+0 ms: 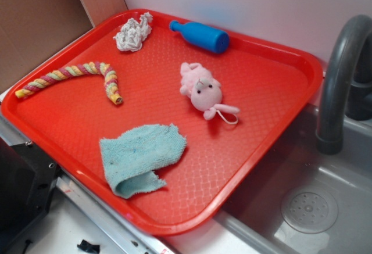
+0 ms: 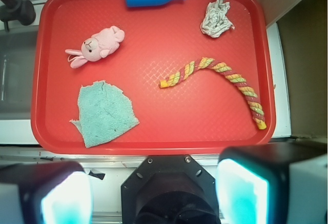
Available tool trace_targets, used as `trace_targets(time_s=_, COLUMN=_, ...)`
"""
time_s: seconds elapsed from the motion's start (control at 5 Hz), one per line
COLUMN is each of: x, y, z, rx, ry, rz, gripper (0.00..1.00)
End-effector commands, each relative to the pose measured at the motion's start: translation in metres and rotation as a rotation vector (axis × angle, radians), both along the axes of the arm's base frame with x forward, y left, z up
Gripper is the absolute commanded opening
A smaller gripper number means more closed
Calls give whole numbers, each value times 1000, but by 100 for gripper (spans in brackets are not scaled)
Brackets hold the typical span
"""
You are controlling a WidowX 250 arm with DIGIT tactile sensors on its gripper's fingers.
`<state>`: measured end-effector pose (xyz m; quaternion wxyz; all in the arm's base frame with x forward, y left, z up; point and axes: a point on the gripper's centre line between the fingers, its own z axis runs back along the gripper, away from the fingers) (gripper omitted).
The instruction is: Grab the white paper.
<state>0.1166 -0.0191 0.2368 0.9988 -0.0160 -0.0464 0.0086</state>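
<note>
So nothing has been grabbed yet. The white paper [image 1: 133, 32] is sitting in a far corner of the red tray [image 1: 256, 149], crumpled into a lumpy wad, with the blue bottle [image 1: 200, 35] near it along the same back edge and the striped rope [image 1: 75, 77] curling a bit closer to the middle. In the wrist view the wad [image 2: 216, 16] is seen at the top right, well apart from the gripper [image 2: 154, 196], which is hanging back over the near edge of the tray. The fingers [image 2: 241, 193] are spread wide with nothing between them.

For the step in hand, a reach across the tray toward that back corner is what's needed. The wad should be centred between the fingers before any descent is made, and it's probably best approached from straight above so the tray rim and the bottle are not clipped. Since the paper is wrinkly and irregular, the fingers should be brought low, almost onto the tray floor, so the bulk gets pinched rather than a stray flap. The rope end lies roughly on the way, so some height should be kept until the gripper is past it.

The pink plush [image 1: 202, 89] and the blue cloth [image 1: 141, 157] are well off to the side and can be ignored.
</note>
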Motion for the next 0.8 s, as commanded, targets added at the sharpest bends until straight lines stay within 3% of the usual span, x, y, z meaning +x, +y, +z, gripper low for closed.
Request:
trace_targets(time_s=0.0, x=0, y=0, z=0, rx=0, ry=0, rz=0, gripper=100)
trace_targets(time_s=0.4, x=33, y=26, z=-24, rx=150, ry=-119, rz=368, gripper=100)
trace_targets(time_s=0.6, x=55, y=51, z=-40, rx=169, ry=-285, rz=630, gripper=100)
